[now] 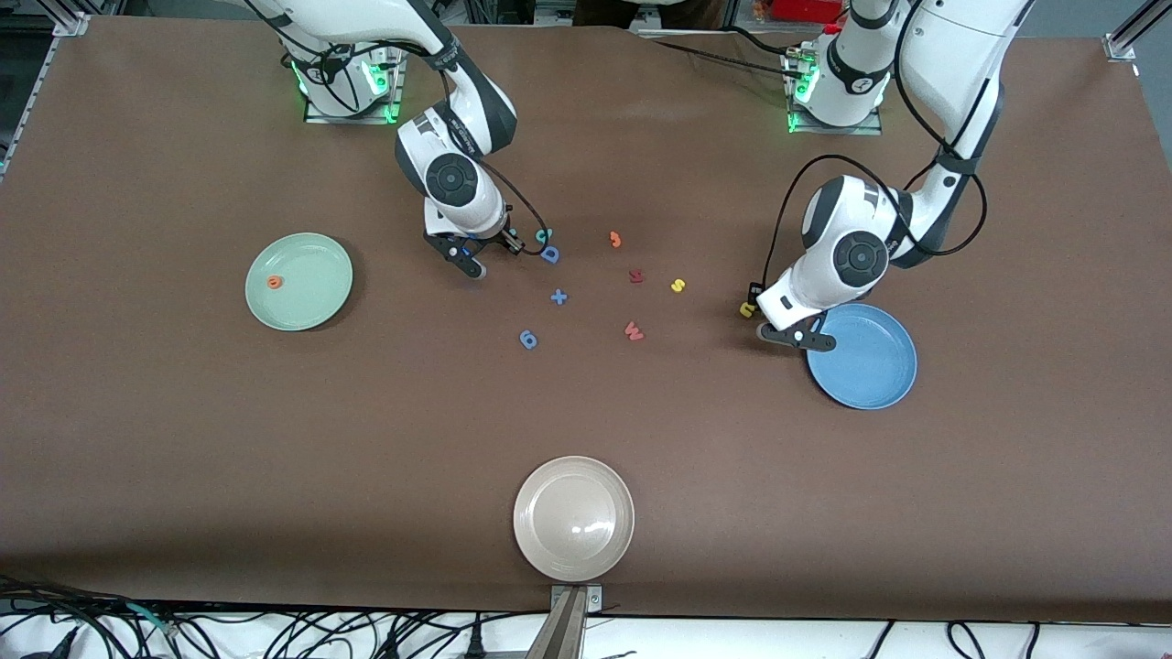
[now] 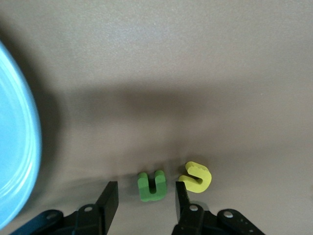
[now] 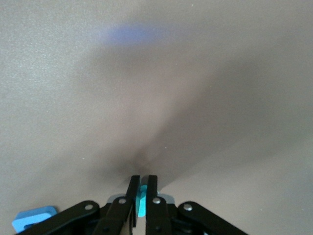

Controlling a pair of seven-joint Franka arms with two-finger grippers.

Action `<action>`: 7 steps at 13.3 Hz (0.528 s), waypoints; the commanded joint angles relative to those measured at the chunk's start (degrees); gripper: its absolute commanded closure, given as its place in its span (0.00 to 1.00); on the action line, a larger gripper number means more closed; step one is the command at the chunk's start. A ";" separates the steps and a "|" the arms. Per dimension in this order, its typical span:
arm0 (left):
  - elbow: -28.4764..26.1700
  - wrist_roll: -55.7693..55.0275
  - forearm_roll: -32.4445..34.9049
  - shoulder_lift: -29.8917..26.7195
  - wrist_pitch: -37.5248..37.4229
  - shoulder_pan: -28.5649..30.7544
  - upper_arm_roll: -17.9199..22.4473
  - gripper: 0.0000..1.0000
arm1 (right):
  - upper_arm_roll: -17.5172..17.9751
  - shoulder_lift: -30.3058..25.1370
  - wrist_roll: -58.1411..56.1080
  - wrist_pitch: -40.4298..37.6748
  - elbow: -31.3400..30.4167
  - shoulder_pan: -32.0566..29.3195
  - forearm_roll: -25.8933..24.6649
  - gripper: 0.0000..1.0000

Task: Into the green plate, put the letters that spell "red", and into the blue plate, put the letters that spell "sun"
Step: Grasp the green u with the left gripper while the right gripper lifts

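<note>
My right gripper (image 1: 485, 253) (image 3: 143, 188) is low over the table near the teal "d" (image 1: 544, 235), shut on a thin teal letter, the "r" (image 3: 142, 203). The orange "e" (image 1: 275, 282) lies in the green plate (image 1: 316, 261). My left gripper (image 1: 776, 322) (image 2: 146, 190) is down at the table beside the blue plate (image 1: 870, 366) (image 2: 14, 161). Its fingers are open, with the dark green "n" (image 2: 152, 186) between them and untouched. The yellow "u" (image 1: 747, 309) (image 2: 196, 177) lies just outside one finger. The yellow "s" (image 1: 678, 286) rests on the table toward the middle.
Loose on the mat between the arms lie a blue capital "D" (image 1: 550, 254), orange "3" piece (image 1: 615, 240), dark red letter (image 1: 636, 275), pink "W" (image 1: 633, 331), blue plus (image 1: 558, 297) and blue "6" (image 1: 528, 340). A beige-white plate (image 1: 573, 519) sits near the front edge.
</note>
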 commanded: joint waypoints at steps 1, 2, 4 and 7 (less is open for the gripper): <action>0.14 -0.80 1.95 -0.25 -1.40 0.75 -0.10 0.45 | -0.21 0.63 1.02 0.56 -0.58 0.60 -0.39 0.94; 0.05 -0.80 1.95 -0.07 -1.13 0.75 -0.10 0.45 | -0.21 0.45 1.02 0.39 -0.58 0.60 -0.39 0.94; 0.05 -0.80 1.95 0.28 -0.96 0.75 -0.10 0.45 | -0.21 0.01 1.02 0.12 -0.58 0.60 -0.39 0.96; 0.05 -0.98 1.86 1.33 0.71 0.75 -0.27 0.45 | -0.21 -1.56 0.84 -1.02 -0.58 0.52 -0.39 1.00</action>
